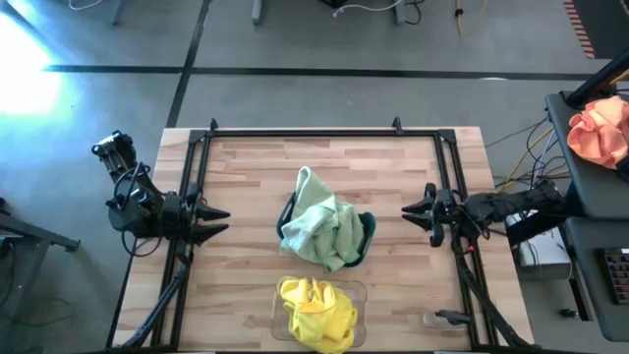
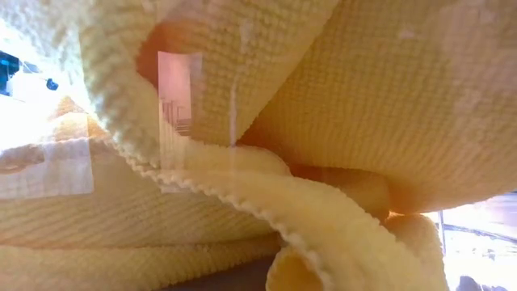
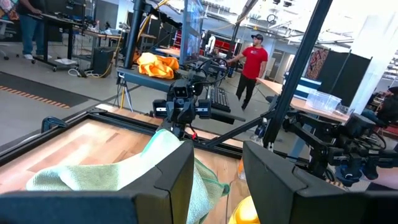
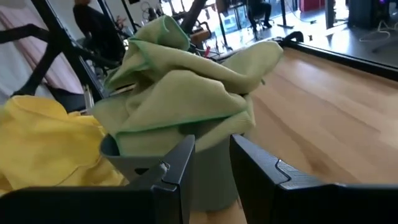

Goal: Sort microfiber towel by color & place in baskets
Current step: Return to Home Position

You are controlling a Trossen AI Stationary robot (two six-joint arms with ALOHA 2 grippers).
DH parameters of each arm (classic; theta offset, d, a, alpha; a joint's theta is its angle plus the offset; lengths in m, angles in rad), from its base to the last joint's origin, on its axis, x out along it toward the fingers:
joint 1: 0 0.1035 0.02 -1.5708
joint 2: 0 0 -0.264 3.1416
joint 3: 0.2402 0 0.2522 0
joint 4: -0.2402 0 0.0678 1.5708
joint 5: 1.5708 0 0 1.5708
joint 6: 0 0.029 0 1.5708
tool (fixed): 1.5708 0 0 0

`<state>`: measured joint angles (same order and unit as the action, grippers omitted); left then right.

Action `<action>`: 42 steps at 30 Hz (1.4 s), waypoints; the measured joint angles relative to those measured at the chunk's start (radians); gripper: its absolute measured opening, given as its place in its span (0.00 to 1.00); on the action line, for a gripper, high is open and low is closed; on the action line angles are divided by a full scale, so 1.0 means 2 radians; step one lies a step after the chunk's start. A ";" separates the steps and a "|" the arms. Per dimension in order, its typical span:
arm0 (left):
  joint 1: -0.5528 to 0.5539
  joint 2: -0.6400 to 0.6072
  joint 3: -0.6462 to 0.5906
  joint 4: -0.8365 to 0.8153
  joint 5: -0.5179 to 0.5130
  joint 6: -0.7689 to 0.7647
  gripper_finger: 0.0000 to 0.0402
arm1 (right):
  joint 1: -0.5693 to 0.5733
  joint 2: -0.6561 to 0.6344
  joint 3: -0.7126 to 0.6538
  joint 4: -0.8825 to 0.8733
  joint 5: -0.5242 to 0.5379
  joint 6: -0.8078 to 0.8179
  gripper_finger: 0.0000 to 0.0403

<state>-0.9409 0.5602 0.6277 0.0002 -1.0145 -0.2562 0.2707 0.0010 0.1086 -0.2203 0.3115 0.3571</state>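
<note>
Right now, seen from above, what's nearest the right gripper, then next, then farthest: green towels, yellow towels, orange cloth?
From the right gripper:
1. green towels, picture's middle.
2. yellow towels, picture's bottom.
3. orange cloth, far upper right.

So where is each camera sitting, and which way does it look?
High view: above the table, looking straight down; both arms show, left end effector and right end effector.
Low view: table height, filled by yellow towels; no robot part shows.
Left wrist view: looks past its own open fingers across the table at the green towels.
Right wrist view: looks past its own fingers at the green towels heaped on the teal basket.
Shared: both wrist views see the green towels.
</note>
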 joint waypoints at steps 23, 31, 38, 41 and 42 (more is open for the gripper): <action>0.000 0.012 0.000 0.000 0.000 -0.010 0.31 | 0.000 0.000 -0.035 0.106 0.014 -0.008 0.23; 0.000 0.019 0.000 0.000 0.000 -0.010 0.31 | 0.000 0.000 -0.048 0.142 0.016 -0.015 0.23; 0.000 0.019 0.000 0.000 0.000 -0.008 0.31 | 0.000 0.001 -0.048 0.141 0.016 -0.015 0.23; 0.000 0.020 0.000 0.000 0.000 -0.007 0.31 | 0.000 0.001 -0.048 0.141 0.016 -0.013 0.23; 0.000 0.019 0.000 0.000 0.000 -0.007 0.31 | 0.000 0.001 -0.048 0.141 0.016 -0.014 0.23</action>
<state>-0.9409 0.5991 0.6277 -0.0006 -1.0138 -0.2699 0.2703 0.0029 0.0120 0.0608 0.3441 0.3300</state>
